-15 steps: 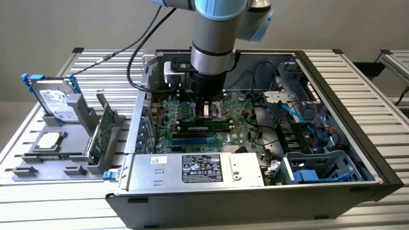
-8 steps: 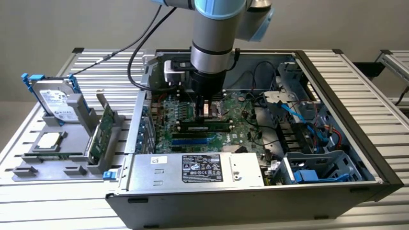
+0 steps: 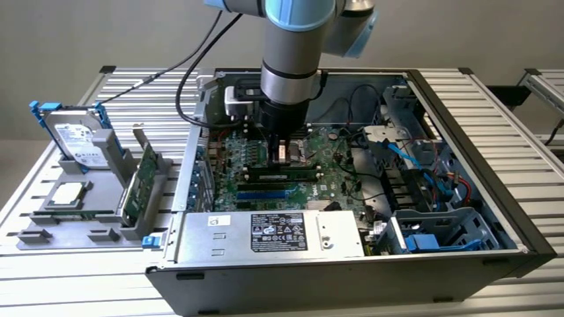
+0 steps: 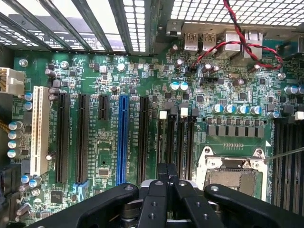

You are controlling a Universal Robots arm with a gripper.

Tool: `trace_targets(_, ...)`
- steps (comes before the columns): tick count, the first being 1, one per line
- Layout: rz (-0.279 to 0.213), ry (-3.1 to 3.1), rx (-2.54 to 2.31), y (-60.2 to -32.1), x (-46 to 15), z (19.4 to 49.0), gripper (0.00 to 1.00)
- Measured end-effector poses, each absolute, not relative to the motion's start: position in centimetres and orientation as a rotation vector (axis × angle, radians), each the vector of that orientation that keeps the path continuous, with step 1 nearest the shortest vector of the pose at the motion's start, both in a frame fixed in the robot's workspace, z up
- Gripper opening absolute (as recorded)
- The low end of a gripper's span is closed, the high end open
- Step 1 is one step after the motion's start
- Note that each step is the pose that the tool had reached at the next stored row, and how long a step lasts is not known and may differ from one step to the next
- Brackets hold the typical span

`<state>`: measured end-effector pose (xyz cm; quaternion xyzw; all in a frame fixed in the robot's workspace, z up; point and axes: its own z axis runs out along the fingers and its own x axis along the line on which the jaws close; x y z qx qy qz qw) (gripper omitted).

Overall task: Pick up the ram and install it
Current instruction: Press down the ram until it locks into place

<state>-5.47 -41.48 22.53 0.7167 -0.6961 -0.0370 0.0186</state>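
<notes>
Open computer case point(image 3: 493, 218) sits on slatted tabletop point(image 3: 53, 290), motherboard point(image 4: 118, 80) exposed, arm reaching down into it. Tool point(image 3: 280, 156) closed to its narrowest over the memory slots point(image 4: 176, 137) beside the CPU socket point(image 4: 232, 173), gripping nothing visible. Ram point(image 3: 284, 175) lies seated in a slot directly under the tool
</notes>
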Motion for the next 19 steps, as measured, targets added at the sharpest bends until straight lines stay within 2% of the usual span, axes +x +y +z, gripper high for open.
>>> trace_targets(13, -0.113, -2.161, 2.225, -41.5, -5.6, 22.1, 0.11)
trace_targets(19, -0.114, -2.162, 2.225, -41.4, -5.6, 23.5, 0.11)
